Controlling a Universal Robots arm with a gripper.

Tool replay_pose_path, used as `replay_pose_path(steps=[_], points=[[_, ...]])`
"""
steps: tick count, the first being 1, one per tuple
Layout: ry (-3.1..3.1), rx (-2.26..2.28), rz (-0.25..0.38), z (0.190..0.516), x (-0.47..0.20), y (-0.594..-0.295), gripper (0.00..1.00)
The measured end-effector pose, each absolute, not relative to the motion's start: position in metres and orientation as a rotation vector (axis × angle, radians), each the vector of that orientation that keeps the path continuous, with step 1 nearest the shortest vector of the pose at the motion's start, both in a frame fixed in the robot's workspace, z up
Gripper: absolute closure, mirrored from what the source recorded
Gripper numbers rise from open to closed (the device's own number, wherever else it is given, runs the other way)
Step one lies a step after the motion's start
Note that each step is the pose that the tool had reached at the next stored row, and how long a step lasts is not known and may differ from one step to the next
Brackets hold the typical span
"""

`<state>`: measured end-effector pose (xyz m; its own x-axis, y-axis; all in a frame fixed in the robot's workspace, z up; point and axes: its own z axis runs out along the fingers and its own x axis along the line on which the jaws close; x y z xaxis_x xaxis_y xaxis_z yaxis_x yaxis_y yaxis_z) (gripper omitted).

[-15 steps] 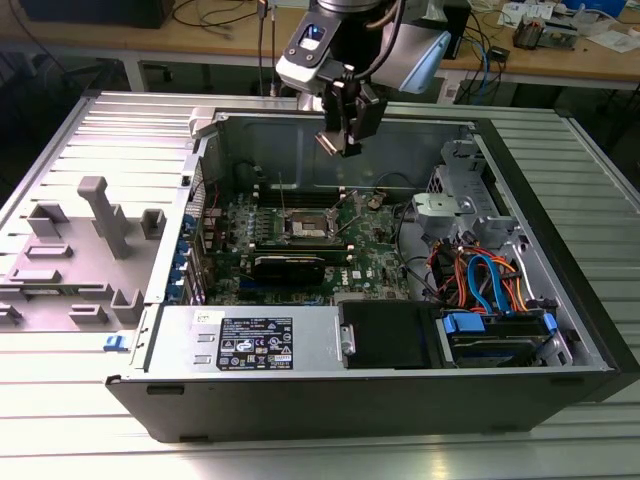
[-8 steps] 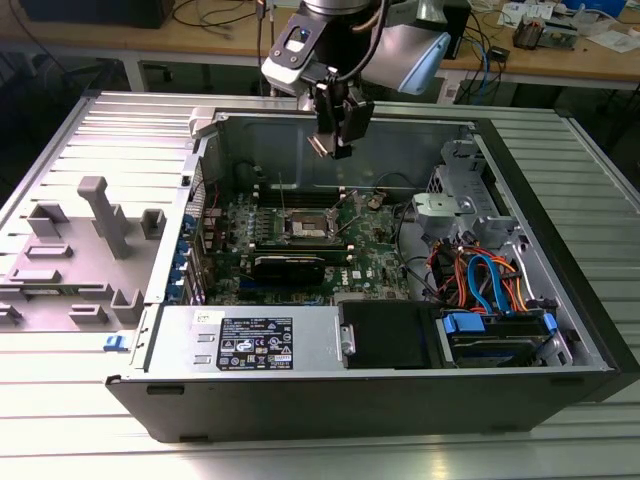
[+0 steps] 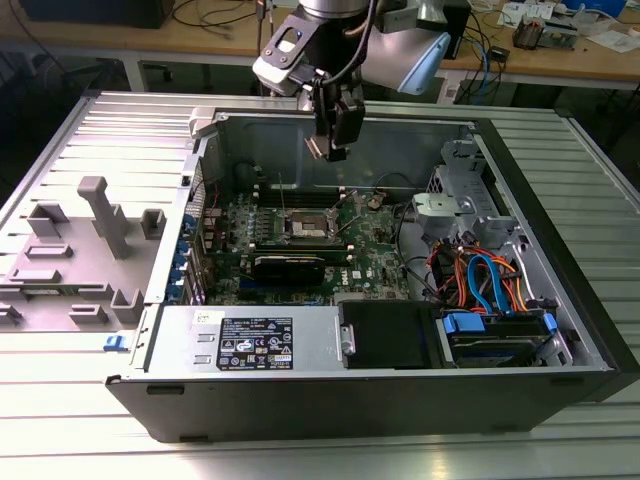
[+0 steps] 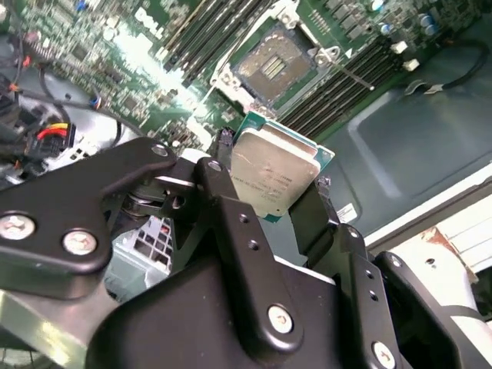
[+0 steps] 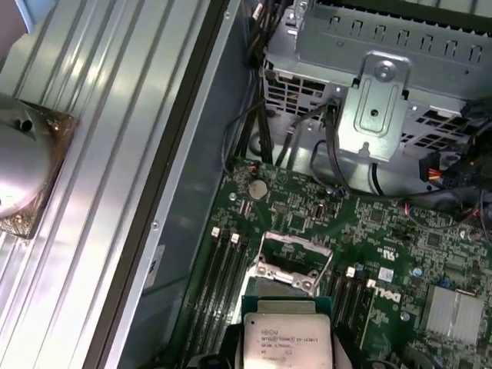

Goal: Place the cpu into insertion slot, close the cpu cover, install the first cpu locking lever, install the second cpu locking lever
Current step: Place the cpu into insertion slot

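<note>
The tool [image 4: 273, 165] is clamped on the cpu [image 4: 270, 175]. One black finger [image 4: 217, 188] presses one edge of the chip and the other finger presses the opposite edge. The cpu's silver top faces the camera in both wrist views, and its green rim shows along two sides in the second wrist view. It hangs in the air, clear of the board [image 4: 115, 69].

In the exterior view the tool [image 3: 330, 145] hangs inside the open case [image 3: 300, 400], near the far wall, with the cpu [image 3: 314, 147] at its tip. The slot [image 3: 305, 228] lies on the green board at 6 o'clock from the tool, well apart from it. Its dark centre is bare and nothing sits in it. In the first wrist view the cpu [image 5: 286, 338] sits just short of the slot [image 5: 288, 261], not over it.

In the second wrist view the slot [image 4: 270, 65] has a silver rim. A thin lever [image 4: 355, 74] slants across the memory slots beside it.

In the exterior view, taken from the slot:
- A black card [image 3: 288, 267] lies at 6 o'clock, near it.
- A silver drive cage [image 3: 445, 210] stands at 3 o'clock.
- Orange and blue cables [image 3: 480, 275] bunch at 4 o'clock.

The case rests on a ribbed metal surface [image 3: 60, 420]. A grey fixture [image 3: 95, 215] stands on that surface at 9 o'clock from the case.
</note>
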<state>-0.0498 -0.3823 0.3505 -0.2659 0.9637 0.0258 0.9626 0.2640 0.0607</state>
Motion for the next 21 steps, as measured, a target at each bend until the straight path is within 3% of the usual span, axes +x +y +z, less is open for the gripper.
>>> replay_pose_path(steps=[21], points=[[2.257, 2.158, 0.093, 0.3400, -0.0497, -0.3795, 0.45]])
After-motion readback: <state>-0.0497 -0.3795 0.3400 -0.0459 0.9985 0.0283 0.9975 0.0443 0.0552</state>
